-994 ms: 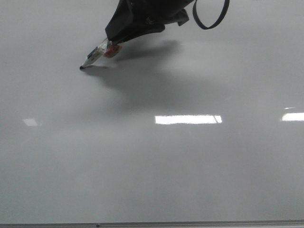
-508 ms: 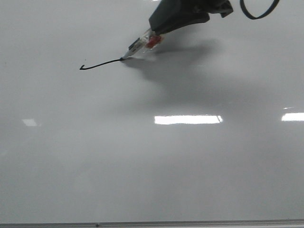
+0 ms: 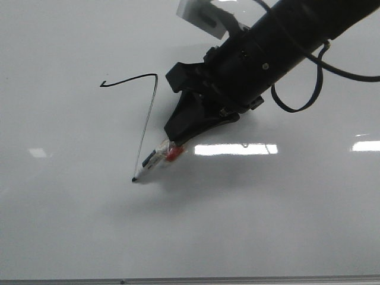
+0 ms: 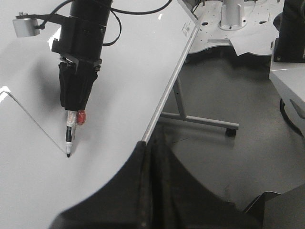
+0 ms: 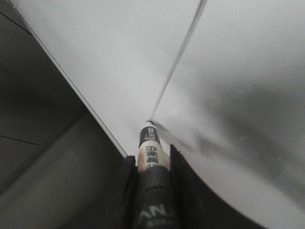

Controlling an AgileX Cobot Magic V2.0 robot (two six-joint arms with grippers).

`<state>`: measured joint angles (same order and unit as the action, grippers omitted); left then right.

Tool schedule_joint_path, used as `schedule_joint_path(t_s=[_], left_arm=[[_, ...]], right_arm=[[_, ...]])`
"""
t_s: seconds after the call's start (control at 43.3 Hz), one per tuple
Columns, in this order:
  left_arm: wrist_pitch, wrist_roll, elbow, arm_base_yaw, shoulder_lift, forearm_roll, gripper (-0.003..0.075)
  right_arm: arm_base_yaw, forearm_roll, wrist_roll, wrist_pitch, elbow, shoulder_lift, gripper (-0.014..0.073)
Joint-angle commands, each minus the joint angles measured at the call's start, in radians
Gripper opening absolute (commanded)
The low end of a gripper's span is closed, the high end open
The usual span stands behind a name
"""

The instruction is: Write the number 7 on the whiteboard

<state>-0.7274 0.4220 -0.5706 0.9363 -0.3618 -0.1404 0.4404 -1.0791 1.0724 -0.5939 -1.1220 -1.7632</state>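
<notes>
Black marker ink forms the number 7 (image 3: 146, 113) on the whiteboard (image 3: 83, 225): a short wavy top bar w/ a tiny hook at its left end, then a long slanted stem running down toward me and slightly left, thin and greyish along its length. I see the stroke in the left-centre of the board in front view, well apart from the metal edge strip (image 3: 190, 279) at the near side. Marker (image 3: 149, 164) tip touches the board exactly at the lower end of the stem; its barrel is tilted, rising up and to the right into the right gripper (image 3: 178, 142), whose fingers are clamped together on the barrel, a red-orange patch showing at the grip. Right arm (image 3: 285, 41) reaches in from the upper right, w/ a black cable looped beside it, and casts a soft shadow on the board near the pen. Right wrist view: marker (image 5: 148, 145) held between the two dark fingers, tip on the surface, stem line (image 5: 178, 59) leading away from it. Left wrist view: same pen (image 4: 70, 136) upright on the board, stem (image 4: 35, 125) slanting off from the tip. Left gripper (image 4: 147, 191) fills the lower part of that view as a dark mass off the board; I cannot tell whether its claw is apart or together. Bright rectangular light reflections (image 3: 235, 149) lie right of the pen.
</notes>
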Motion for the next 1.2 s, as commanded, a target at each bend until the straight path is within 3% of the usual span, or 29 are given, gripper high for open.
schedule_joint_path(t_s=[0.0, 0.116, 0.254, 0.347, 0.439, 0.531, 0.878, 1.178], left_arm=[[0.071, -0.011, -0.024, 0.005, -0.005, -0.017, -0.002], [0.081, -0.011, -0.024, 0.005, -0.007, -0.011, -0.002], [0.087, -0.011, -0.024, 0.005, -0.048, 0.035, -0.0006], [0.087, -0.011, -0.03, 0.005, -0.113, 0.04, 0.0111], [0.091, -0.011, -0.043, 0.005, -0.193, 0.047, 0.0353], [0.101, -0.011, -0.044, 0.005, -0.253, 0.067, 0.0442], [0.15, -0.011, -0.044, 0.005, -0.317, 0.084, 0.0344], [0.15, -0.011, -0.044, 0.005, -0.317, 0.083, 0.0094]], right_arm=[[0.017, -0.084, 0.12, -0.101, -0.027, 0.12, -0.0069], [0.063, -0.055, 0.241, -0.219, -0.029, 0.222, -0.0069], [0.151, 0.059, 0.338, -0.216, -0.029, 0.301, -0.0067], [0.225, 0.13, 0.339, -0.203, -0.029, 0.336, -0.0067], [0.289, 0.144, 0.339, -0.203, -0.029, 0.367, -0.0067], [0.333, 0.144, 0.339, -0.203, -0.029, 0.394, -0.0067], [0.435, 0.133, 0.338, -0.198, -0.029, 0.412, -0.0067], [0.44, 0.133, 0.338, -0.176, -0.029, 0.411, -0.0067]])
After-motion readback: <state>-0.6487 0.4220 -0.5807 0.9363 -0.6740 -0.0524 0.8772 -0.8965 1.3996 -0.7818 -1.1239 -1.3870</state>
